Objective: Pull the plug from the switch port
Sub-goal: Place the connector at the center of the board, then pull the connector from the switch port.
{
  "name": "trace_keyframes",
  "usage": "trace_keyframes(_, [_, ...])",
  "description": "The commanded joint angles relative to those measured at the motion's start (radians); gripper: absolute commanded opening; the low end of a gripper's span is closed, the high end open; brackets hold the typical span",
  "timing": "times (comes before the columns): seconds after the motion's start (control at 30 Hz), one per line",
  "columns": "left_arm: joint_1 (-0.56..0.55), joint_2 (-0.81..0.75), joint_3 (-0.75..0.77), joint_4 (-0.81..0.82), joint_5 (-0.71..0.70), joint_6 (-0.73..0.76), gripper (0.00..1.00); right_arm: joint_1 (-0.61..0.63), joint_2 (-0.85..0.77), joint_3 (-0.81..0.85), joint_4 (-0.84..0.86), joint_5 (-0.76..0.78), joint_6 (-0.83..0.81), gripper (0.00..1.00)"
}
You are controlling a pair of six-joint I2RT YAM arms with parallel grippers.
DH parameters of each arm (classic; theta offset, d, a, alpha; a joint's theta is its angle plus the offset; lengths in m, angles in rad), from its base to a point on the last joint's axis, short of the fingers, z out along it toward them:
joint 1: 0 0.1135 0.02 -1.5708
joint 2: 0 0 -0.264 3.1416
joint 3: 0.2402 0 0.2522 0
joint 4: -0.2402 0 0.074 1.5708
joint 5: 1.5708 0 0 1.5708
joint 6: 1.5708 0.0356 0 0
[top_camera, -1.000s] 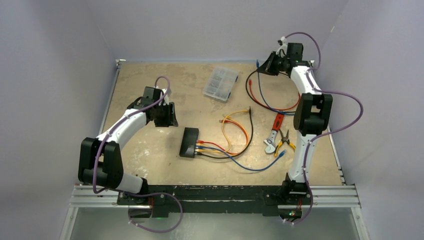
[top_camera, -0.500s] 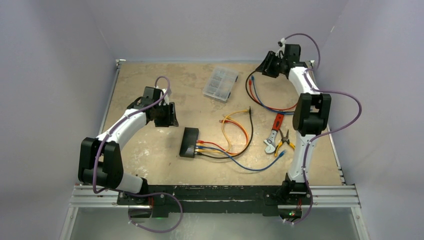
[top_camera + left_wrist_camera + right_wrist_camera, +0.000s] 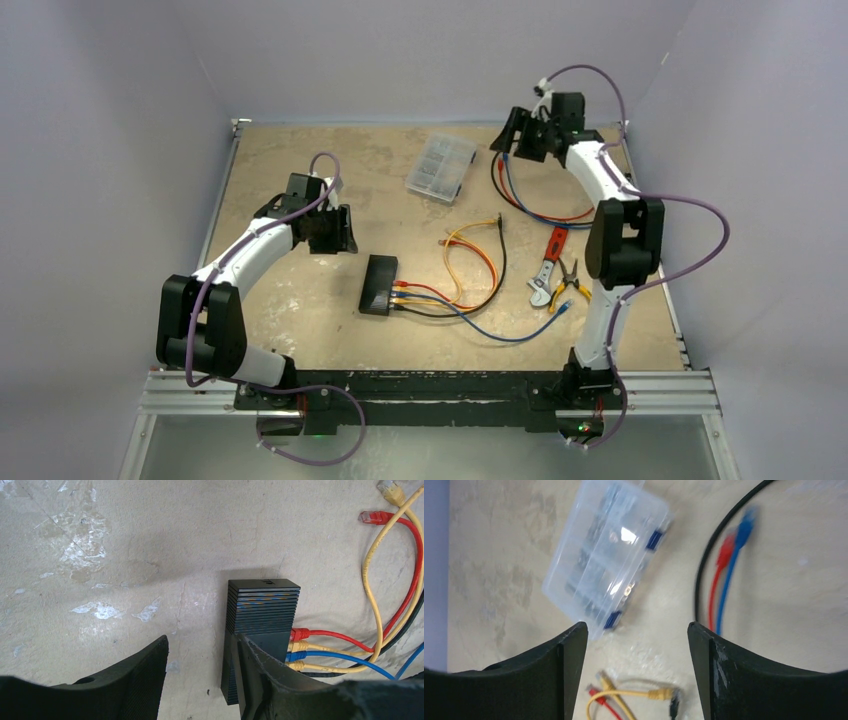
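Plugs seated, nothing gripped now

My left gripper (image 3: 200, 651) hangs parted and empty near the switch (image 3: 262, 607) at mid-table. The red, yellow and blue plugs (image 3: 298, 647) sit in its ports. Far right, my right gripper (image 3: 637, 630) gapes wide above loose cables (image 3: 724, 575). I judge the pull lies entirely ahead.

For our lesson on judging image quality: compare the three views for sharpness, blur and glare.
Right wrist view: blurred, with the clear case and the loose blue cable end smeared. Left wrist view: sharp, the switch showing crisp ridges, with pale shiny patches on the table. Top external view: evenly lit and in focus.
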Motion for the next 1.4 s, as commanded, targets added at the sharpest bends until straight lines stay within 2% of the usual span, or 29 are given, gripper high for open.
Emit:
trace_keyframes(0.0, [0.010, -0.024, 0.008, 0.010, -0.003, 0.006, 0.50, 0.085, -0.104, -0.121, 0.019, 0.007, -0.059, 0.76])
trace_keyframes(0.3, [0.010, -0.026, 0.004, 0.008, 0.043, -0.036, 0.50, 0.243, -0.236, -0.411, 0.068, -0.066, -0.075, 0.78])
trace_keyframes(0.67, [0.010, -0.024, -0.129, 0.132, 0.240, -0.167, 0.50, 0.347, -0.322, -0.688, 0.232, -0.345, 0.013, 0.70])
trace_keyframes(0.97, [0.010, -0.007, -0.250, 0.206, 0.252, -0.228, 0.49, 0.450, -0.249, -0.764, 0.375, -0.444, 0.102, 0.68])
trace_keyframes(1.2, [0.009, -0.003, -0.298, 0.251, 0.276, -0.246, 0.48, 0.519, -0.150, -0.737, 0.467, -0.462, 0.172, 0.68])
trace_keyframes(1.37, [0.008, 0.012, -0.302, 0.267, 0.297, -0.245, 0.47, 0.547, -0.082, -0.724, 0.539, -0.484, 0.228, 0.60])
